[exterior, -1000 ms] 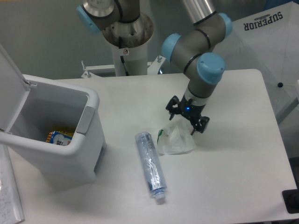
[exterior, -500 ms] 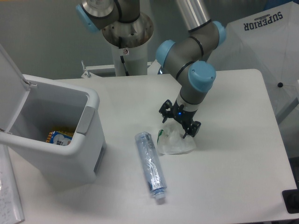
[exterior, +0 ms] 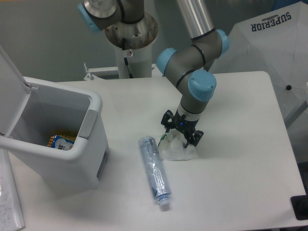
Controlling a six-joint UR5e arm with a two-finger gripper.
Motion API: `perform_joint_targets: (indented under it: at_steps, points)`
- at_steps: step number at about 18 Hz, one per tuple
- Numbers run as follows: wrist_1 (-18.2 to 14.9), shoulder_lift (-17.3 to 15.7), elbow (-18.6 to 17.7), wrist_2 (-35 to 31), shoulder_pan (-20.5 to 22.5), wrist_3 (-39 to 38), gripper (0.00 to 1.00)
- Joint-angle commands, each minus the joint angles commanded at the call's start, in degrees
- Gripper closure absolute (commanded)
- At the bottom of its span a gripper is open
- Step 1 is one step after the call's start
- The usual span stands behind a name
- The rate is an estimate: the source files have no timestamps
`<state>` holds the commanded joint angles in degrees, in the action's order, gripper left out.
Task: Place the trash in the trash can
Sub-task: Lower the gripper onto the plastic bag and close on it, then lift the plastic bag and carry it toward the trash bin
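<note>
The trash, a wrinkled translucent whitish wrapper with a green mark at its left edge, is seen lying on the white counter just right of frame centre. The claw is positioned directly over its upper part, fingers spread apart with one fingertip at each side of the wrapper's top; whether the fingers are touching it cannot be told, and no grip is observed. A clear plastic bottle is laid lengthwise just beside the wrapper on its left, cap toward the lower edge. The trash can is located at the left of the frame, well apart from the wrapper, lid raised; a colourful packet is visible inside it.
</note>
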<state>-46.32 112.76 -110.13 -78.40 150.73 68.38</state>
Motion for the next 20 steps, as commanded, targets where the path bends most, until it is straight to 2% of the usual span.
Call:
perform_joint_targets:
  at_steps: [1,2,13,20]
  points:
    - [0.0,0.0,0.26,0.0,0.0,0.0,0.93]
    - [0.0,0.09,0.53,0.09,0.0,0.0,1.0]
    - [-0.26,-0.17,3.69,0.53,0.0,-0.18,1.0]
    - [-0.79,-0.44,9.31,2.27,0.7,-2.01,1.0]
